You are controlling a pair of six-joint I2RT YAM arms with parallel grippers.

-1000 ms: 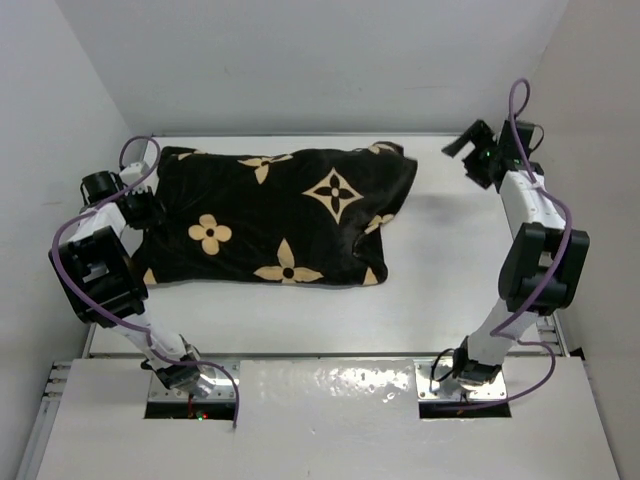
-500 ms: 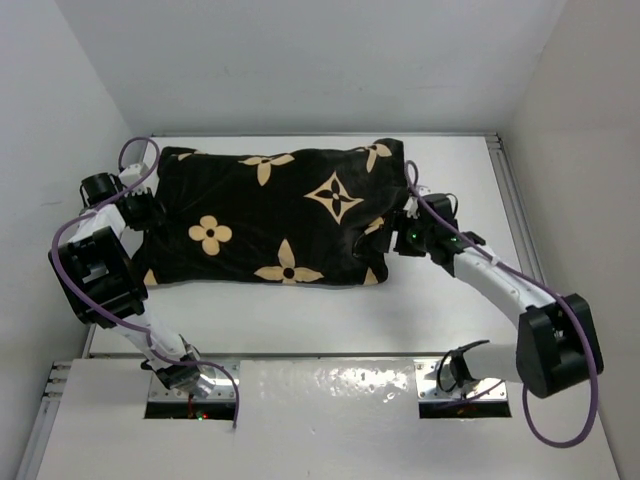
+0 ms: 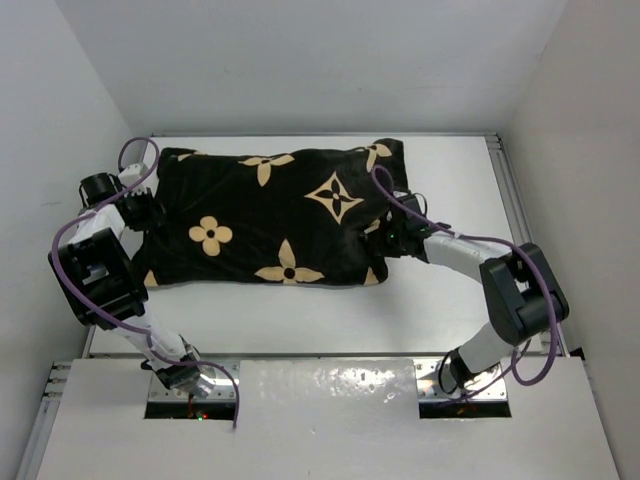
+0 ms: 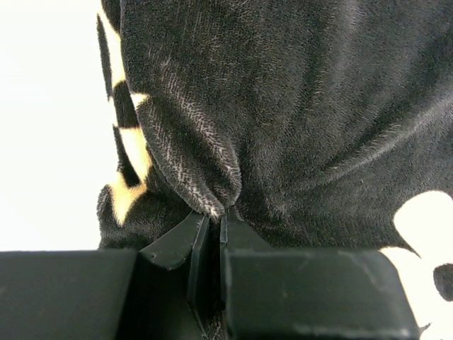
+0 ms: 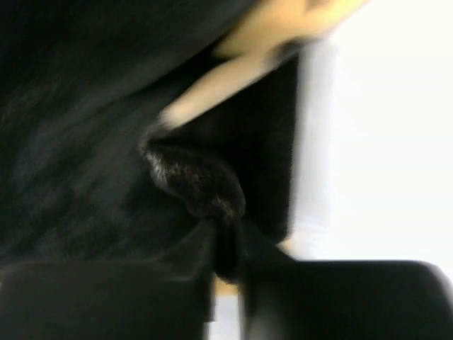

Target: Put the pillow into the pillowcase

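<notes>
pillowcase (image 3: pixel 270 215): soft, light velvet, bunches easily; lies toward table (image 3: pixel 450 300) left edge
left gripper (image 4: pixel 214 216): pinching left-end fold
right gripper (image 5: pixel 226 227): nipping right-end fold
grip: edge folds, probably

Right wrist view blurred; pillowcase (image 5: pixel 85 142) cropped there.

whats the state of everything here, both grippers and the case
pillowcase: lying spread on the table, pinched at both ends
left gripper: shut on a fold at the pillowcase's left edge
right gripper: shut on a fold at the pillowcase's right edge
</notes>
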